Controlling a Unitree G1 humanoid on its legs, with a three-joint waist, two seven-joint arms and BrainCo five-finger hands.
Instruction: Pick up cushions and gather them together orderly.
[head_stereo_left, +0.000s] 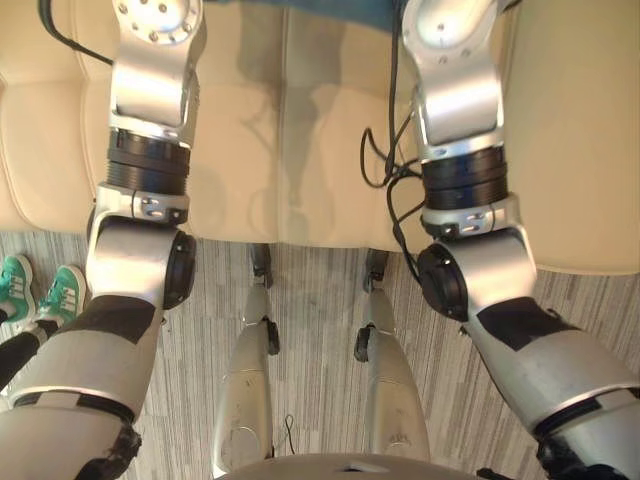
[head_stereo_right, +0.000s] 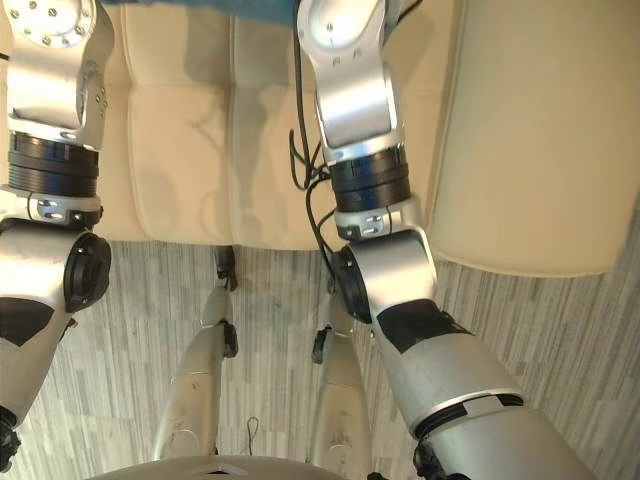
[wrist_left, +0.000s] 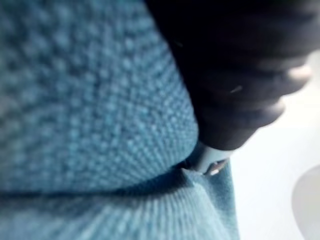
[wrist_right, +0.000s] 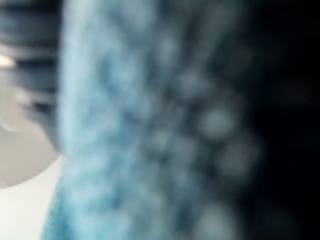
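A blue knitted cushion (head_stereo_left: 335, 10) shows as a strip at the far edge of the cream sofa seat (head_stereo_left: 300, 150), between my two raised forearms. Its weave (wrist_left: 90, 100) lies very close in the left wrist view, pressed against the dark ribbed cover of my left hand (wrist_left: 240, 75). The same blue fabric (wrist_right: 130, 130) sits right up against my right hand (wrist_right: 25, 75), whose dark cover shows beside it. Both hands are against the cushion, one on each side, and the grip of each is hidden by the cloth.
The cream sofa has a broad padded arm (head_stereo_right: 540, 130) on the right. Grey striped carpet (head_stereo_left: 320, 290) runs along the sofa's front edge. A person's green shoes (head_stereo_left: 40, 290) stand on the carpet at the left.
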